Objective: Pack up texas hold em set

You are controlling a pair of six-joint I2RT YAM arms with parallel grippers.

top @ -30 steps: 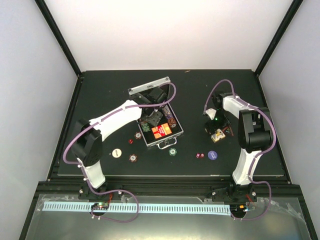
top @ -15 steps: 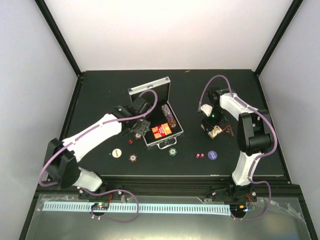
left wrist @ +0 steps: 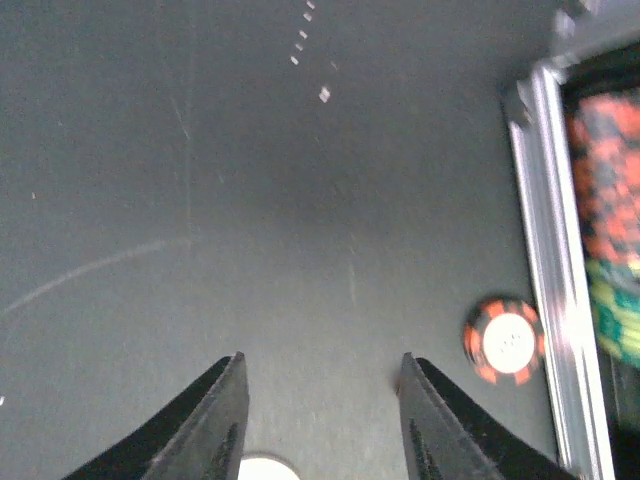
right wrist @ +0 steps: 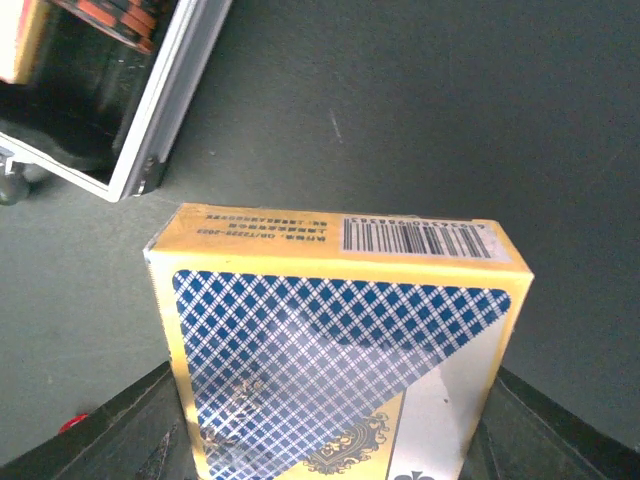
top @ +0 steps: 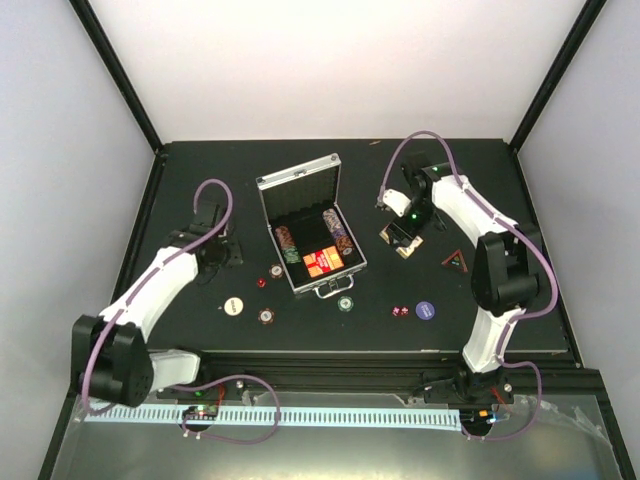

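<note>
Right tool [right wrist: 335, 440] grips card deck [right wrist: 340, 330] near open briefcase [top: 300, 185]. Left tool [left wrist: 320, 400] parted, empty, over tabletop [left wrist: 200, 200] beside red-edged chip [left wrist: 503, 340].

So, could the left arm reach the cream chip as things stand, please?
Probably yes: the left gripper is open and empty, and the cream chip lies flat in the open close by, with nothing between them.

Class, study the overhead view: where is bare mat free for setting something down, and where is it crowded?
Free: the far-left corner behind the left fingers, and the far-right corner beside the right arm. Crowded: the strip in front of the case, strewn with chips and dice.
</note>
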